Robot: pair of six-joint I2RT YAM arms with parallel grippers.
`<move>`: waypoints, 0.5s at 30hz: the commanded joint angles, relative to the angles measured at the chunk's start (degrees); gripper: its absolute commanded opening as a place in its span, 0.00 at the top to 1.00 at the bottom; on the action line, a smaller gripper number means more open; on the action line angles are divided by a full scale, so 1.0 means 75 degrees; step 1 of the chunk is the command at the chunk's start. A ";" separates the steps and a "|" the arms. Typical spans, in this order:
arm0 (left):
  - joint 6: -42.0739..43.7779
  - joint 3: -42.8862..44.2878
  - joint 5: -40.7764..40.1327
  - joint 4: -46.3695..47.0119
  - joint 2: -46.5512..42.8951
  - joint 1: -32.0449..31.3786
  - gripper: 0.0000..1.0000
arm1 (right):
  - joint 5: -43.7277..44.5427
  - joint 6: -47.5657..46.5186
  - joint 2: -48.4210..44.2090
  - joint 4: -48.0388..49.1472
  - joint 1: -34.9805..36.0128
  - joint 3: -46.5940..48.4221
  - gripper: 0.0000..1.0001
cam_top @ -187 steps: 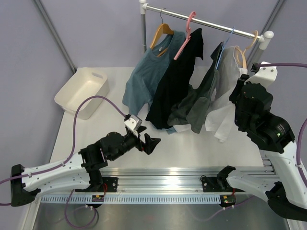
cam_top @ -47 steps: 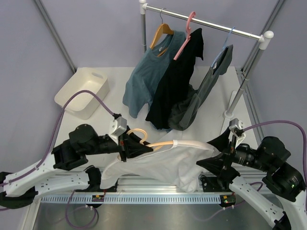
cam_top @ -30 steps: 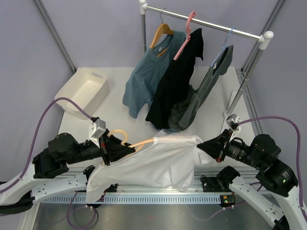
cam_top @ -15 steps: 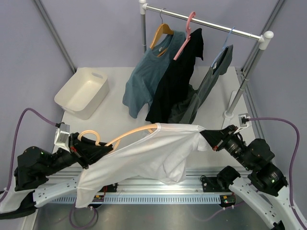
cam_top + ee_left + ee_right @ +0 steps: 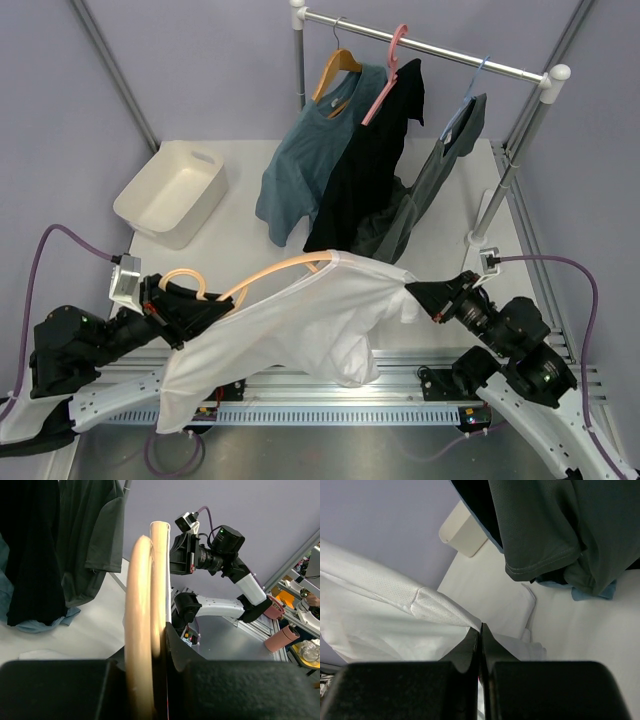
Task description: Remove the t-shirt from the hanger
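The white t-shirt [image 5: 300, 320] hangs stretched above the table's front edge between my two grippers. My left gripper [image 5: 212, 308] is shut on the peach hanger [image 5: 270, 275] close to its hook; in the left wrist view the hanger [image 5: 142, 630] runs up between the jaws of the left gripper [image 5: 161, 647]. One hanger arm is bare up to the collar, and the rest lies inside the shirt. My right gripper [image 5: 415, 297] is shut on the shirt's right shoulder edge. In the right wrist view the right gripper [image 5: 480, 629] pinches a fold of the t-shirt [image 5: 395, 612].
A white bin [image 5: 172, 192] stands at the back left of the table. The clothes rail [image 5: 430, 47] carries a blue-grey t-shirt [image 5: 300, 165], a black shirt [image 5: 365, 180] and a dark grey shirt [image 5: 425, 205]. The rack's post [image 5: 505, 180] rises at the right.
My left arm has drawn back to the left with the hanger, baring more of its arm from the collar. The right gripper has kept its hold on the shirt and moved lower.
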 commanded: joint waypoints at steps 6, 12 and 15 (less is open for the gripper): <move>-0.0104 0.0673 -0.0525 0.1340 -0.0275 0.0010 1.00 | 0.0470 0.0182 0.0104 -0.0016 -0.0017 -0.0287 1.00; -0.0092 0.0720 -0.0747 0.1363 -0.0474 0.0010 1.00 | 0.0856 0.0311 -0.0223 -0.0263 -0.0017 -0.0521 1.00; -0.0081 0.0778 -0.0830 0.1375 -0.0626 0.0022 1.00 | 0.0879 0.0358 -0.0376 -0.0297 -0.0005 -0.0533 1.00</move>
